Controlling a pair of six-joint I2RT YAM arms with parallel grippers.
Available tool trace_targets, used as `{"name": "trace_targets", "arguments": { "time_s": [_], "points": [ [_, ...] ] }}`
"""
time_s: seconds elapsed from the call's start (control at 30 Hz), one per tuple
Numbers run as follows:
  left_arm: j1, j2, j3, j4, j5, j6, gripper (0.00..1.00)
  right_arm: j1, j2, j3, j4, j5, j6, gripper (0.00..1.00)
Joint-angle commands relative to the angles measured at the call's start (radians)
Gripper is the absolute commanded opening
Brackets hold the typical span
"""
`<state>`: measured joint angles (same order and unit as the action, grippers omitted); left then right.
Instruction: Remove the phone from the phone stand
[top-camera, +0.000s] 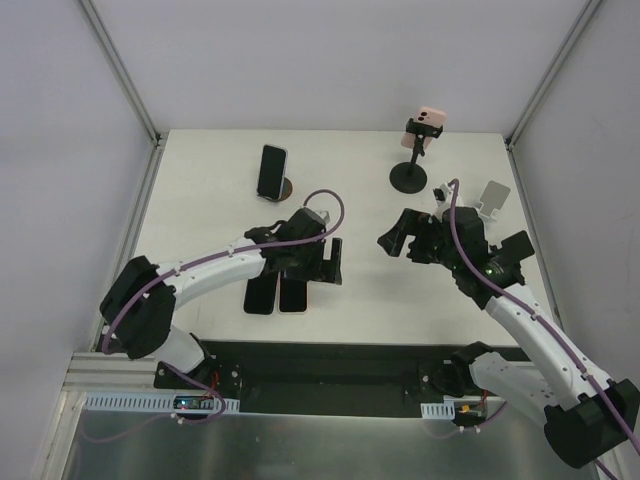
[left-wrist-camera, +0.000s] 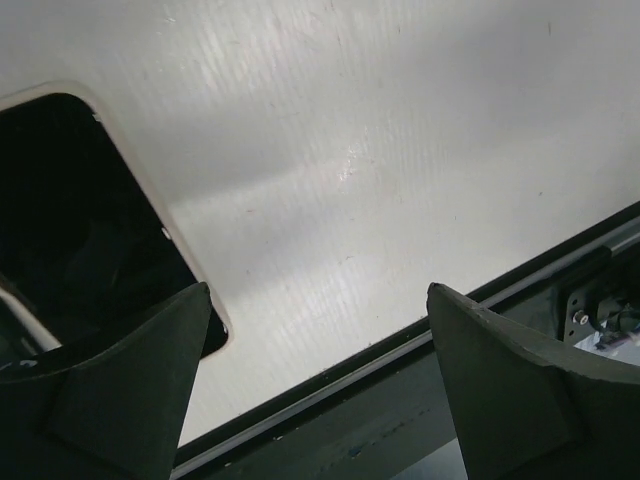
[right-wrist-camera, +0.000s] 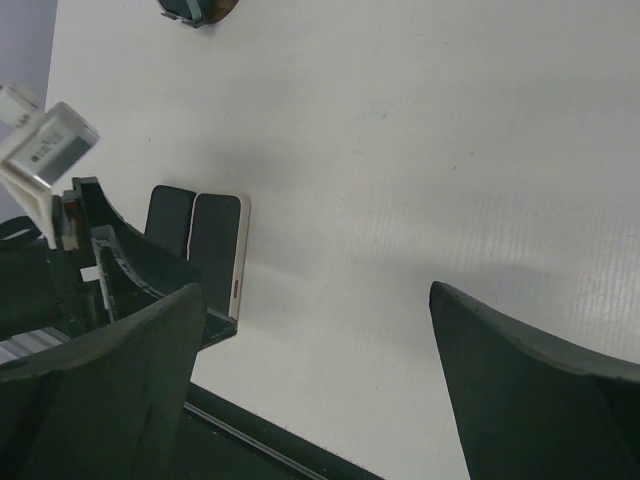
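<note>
A dark phone (top-camera: 271, 170) leans upright on a small brown round stand (top-camera: 285, 188) at the back left. A pink phone (top-camera: 431, 116) is clamped on a black stand (top-camera: 409, 177) with a round base at the back right. My left gripper (top-camera: 328, 262) is open and empty, low over the table next to two phones (top-camera: 277, 295) lying flat. One of those phones shows in the left wrist view (left-wrist-camera: 80, 220) beside that gripper (left-wrist-camera: 318, 290). My right gripper (top-camera: 396, 236) is open and empty, in front of the black stand. It hangs over bare table in the right wrist view (right-wrist-camera: 318, 288).
An empty white stand (top-camera: 492, 198) sits at the right, behind my right arm. The two flat phones (right-wrist-camera: 215, 245) and my left gripper's body (right-wrist-camera: 100, 260) show in the right wrist view. The table's black front edge (left-wrist-camera: 400, 350) is close under my left gripper.
</note>
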<state>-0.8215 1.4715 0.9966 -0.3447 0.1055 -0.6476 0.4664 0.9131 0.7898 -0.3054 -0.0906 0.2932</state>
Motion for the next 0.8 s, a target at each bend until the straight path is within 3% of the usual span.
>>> {"name": "trace_targets", "arguments": {
  "time_s": [0.0, 0.3, 0.77],
  "points": [
    [-0.027, 0.102, 0.057, -0.034, 0.074, 0.051, 0.89, -0.012, -0.039, 0.028, -0.021, 0.038, -0.026, 0.96],
    [-0.053, 0.225, 0.097, -0.088, 0.132, 0.062, 0.9, -0.025, -0.052, 0.031, -0.055, 0.068, -0.048, 0.96],
    [-0.053, 0.151, 0.025, -0.158, 0.053, 0.012, 0.9, -0.028, -0.031, 0.049, -0.057, 0.058, -0.055, 0.96]
  ]
}}
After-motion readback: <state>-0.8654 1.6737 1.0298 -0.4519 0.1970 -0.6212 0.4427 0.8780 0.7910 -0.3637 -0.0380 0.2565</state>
